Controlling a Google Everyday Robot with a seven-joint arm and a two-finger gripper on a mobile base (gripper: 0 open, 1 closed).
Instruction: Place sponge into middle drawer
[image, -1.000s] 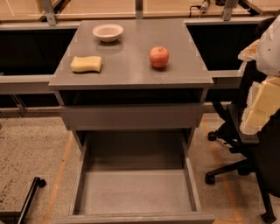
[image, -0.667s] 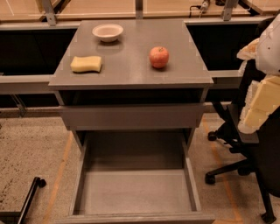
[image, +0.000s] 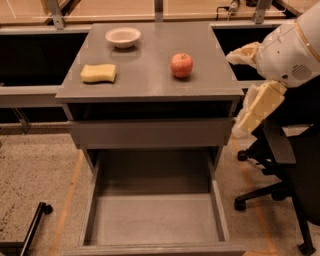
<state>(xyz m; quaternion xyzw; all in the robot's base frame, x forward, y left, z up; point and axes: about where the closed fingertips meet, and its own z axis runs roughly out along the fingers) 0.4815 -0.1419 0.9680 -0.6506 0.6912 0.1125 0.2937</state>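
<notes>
The gripper (image: 236, 94) hangs off the cabinet's (image: 150, 87) right side, its 2 cream fingers (image: 260, 106) spread wide, holding and touching nothing. The sponge (image: 98, 73) lies on the cabinet top at the left, well apart from the apple (image: 181, 65). The middle drawer (image: 220, 212) stands pulled out below.

High camera looks down on cabinet (image: 150, 87) front, gripper (image: 257, 105) at right.
</notes>
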